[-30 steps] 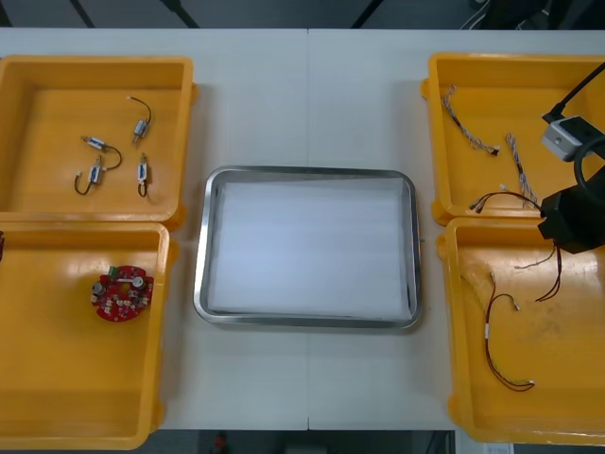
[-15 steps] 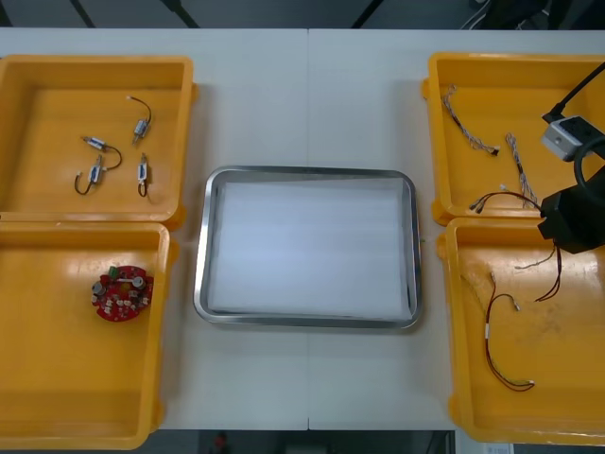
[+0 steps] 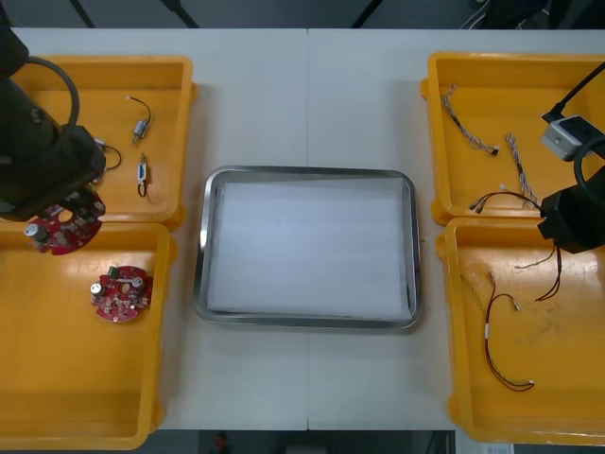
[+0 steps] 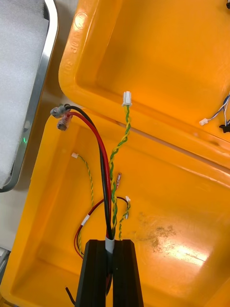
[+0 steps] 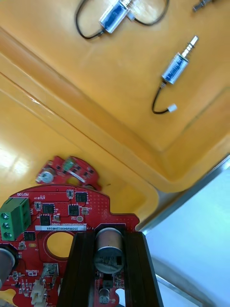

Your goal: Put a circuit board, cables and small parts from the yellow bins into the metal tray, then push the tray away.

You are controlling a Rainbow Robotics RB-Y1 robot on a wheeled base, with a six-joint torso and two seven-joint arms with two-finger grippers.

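Observation:
My left gripper (image 3: 64, 216) hangs over the wall between the two left yellow bins, shut on a round red circuit board (image 3: 59, 231). In the left wrist view its fingers (image 5: 82, 259) clamp a silver cylinder on that board (image 5: 52, 216). A second red board (image 3: 120, 293) lies in the near left bin (image 3: 85, 388). At the right, my right gripper (image 3: 565, 227) is above the near right bin (image 3: 529, 426), shut on a bundle of cables (image 4: 103, 163): black, red and twisted yellow-green strands. The metal tray (image 3: 307, 173), white inside, sits in the middle.
Several small metal parts (image 3: 142, 172) with black leads lie in the far left bin (image 3: 95, 62). The far right bin (image 3: 510, 59) holds twisted cables (image 3: 468, 132). More red cable (image 3: 501, 364) lies in the near right bin. The tray rim (image 5: 191, 204) is well to the right of the held board.
My left arm has come into the front view from the left, carrying a red circuit board above the left bins. The right arm and its cables have stayed put.

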